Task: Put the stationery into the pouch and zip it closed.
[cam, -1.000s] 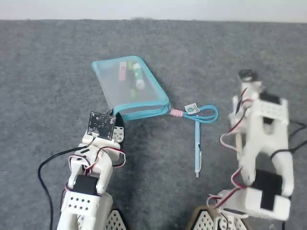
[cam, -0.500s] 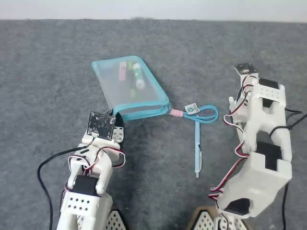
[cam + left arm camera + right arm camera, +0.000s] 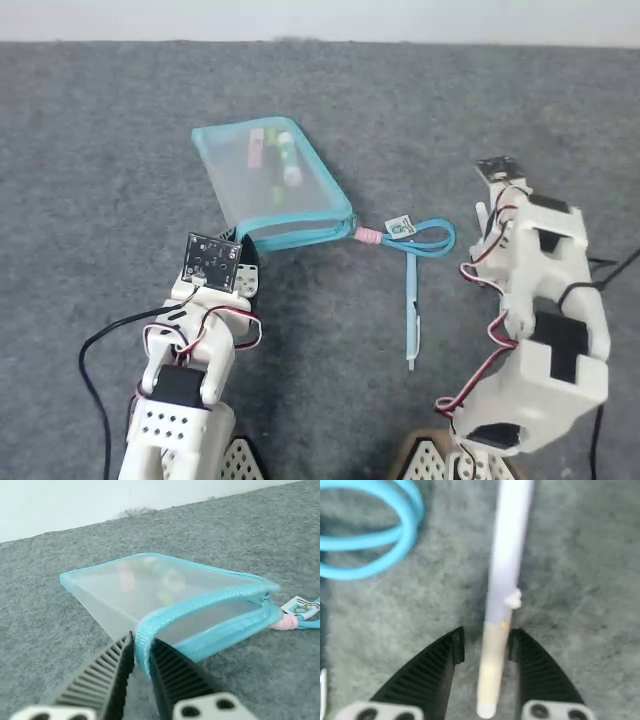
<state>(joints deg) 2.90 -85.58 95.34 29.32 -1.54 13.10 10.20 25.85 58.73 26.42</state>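
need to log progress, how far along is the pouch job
Done: a few items lie inside the pouch. In hand: the left tool pinches the pouch's open edge, and the right tool straddles a pencil, jaws open. Left: the pencil and the pen go in, then the zip, which looks open, gets closed.

Grey felt-like table cover (image 3: 100,150) with a pale wall strip (image 3: 320,20) along its far edge.

There's one pouch (image 3: 270,190), with at least three coloured pieces (image 3: 257,148) in it. On the bench (image 3: 100,150) I count one blue pen (image 3: 411,310), one pale stick (image 3: 502,580) and one blue loop strap (image 3: 425,238). Two arms: left arm (image 3: 195,370), right arm (image 3: 545,320).
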